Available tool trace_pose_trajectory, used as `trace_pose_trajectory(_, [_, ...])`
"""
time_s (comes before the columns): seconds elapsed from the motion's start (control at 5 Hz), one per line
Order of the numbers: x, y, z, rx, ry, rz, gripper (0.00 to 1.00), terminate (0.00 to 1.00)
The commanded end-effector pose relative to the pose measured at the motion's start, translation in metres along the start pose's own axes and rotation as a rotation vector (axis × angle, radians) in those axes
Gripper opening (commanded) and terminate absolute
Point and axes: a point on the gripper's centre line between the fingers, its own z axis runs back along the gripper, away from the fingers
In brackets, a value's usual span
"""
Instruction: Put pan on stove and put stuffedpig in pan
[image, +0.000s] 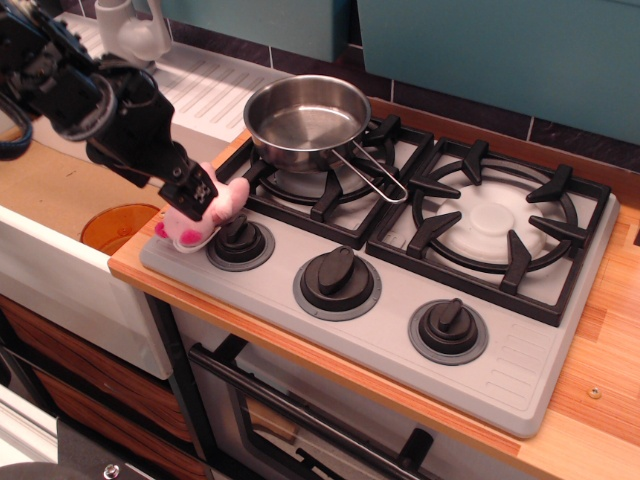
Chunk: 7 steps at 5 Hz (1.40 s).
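Hand (197, 190): I am pressing it onto the pig (200, 214); grip state I cannot tell.
Pig: lying at stove's (520, 370) nine o'clock corner.
Pan (307, 120): sitting on the burner.
Risk: shallow pinch dropping the pig.

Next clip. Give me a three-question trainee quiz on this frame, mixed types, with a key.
1. True or false: the pan sits on the left burner of the stove.
2. Where is the pig? A) in the pan B) at the stove's front-left corner, by the left knob C) in the sink
3. Fill in: the hand is right at the ____.

Key: 1 true; 2 B; 3 pig. Whether the hand grips the pig cannot be told.
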Motion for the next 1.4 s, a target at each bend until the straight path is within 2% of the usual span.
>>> trace_pose_trajectory(0.0, [0.003,0.001,-0.007,0.004,-0.015,0.002,1.0,0.0])
trace_pose_trajectory(0.6, [0.002,-0.003,-0.022,-0.028,0.017,0.023,1.0,0.0])
trace_pose_trajectory(0.8, [0.004,-0.006,-0.03,-0.037,0.02,0.035,0.0,0.0])
trace_pose_trajectory(1.2, [0.012,-0.004,-0.029,-0.036,0.05,0.032,0.0,0.0])
